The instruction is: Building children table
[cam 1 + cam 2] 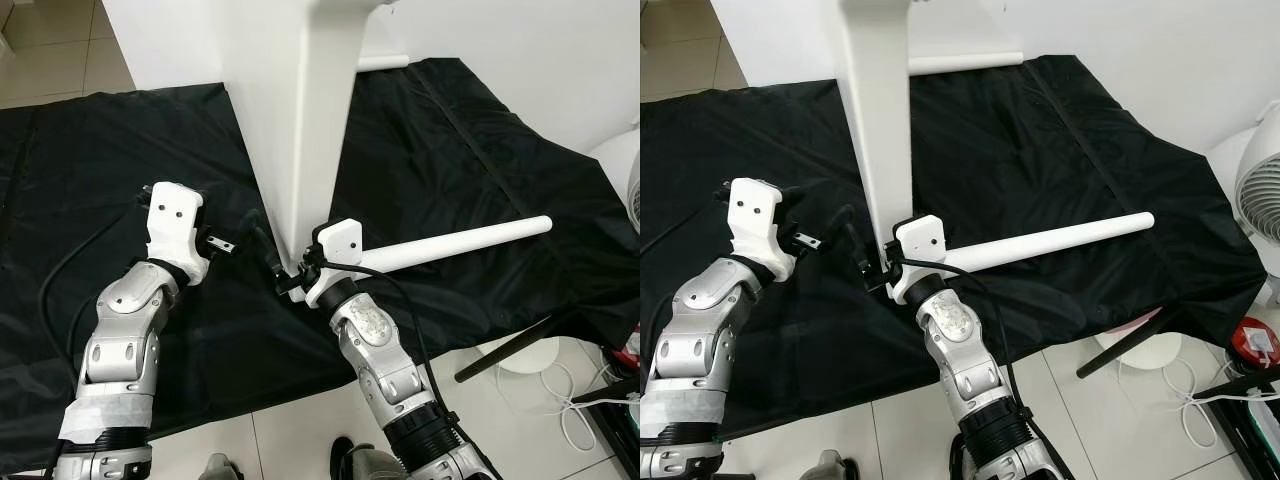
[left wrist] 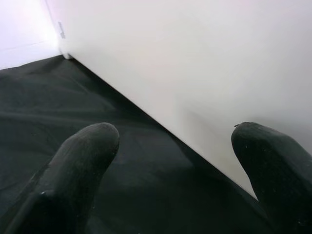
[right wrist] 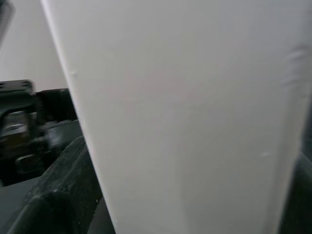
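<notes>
With the right claw [image 1: 290, 285] clamped on the white tabletop standing on its edge on the black cloth [image 1: 450, 170] and the left claw [image 1: 245, 240] spread apart just beside it, an off-axis push could tip the tabletop

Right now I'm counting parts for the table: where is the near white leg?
The near white leg is joined to the tabletop's corner and sticks out over the black cloth on the robot's right, running rightward from beside the right gripper at the upright white tabletop.

Bright, even light; head views sharp; wrist views blurred.
</notes>
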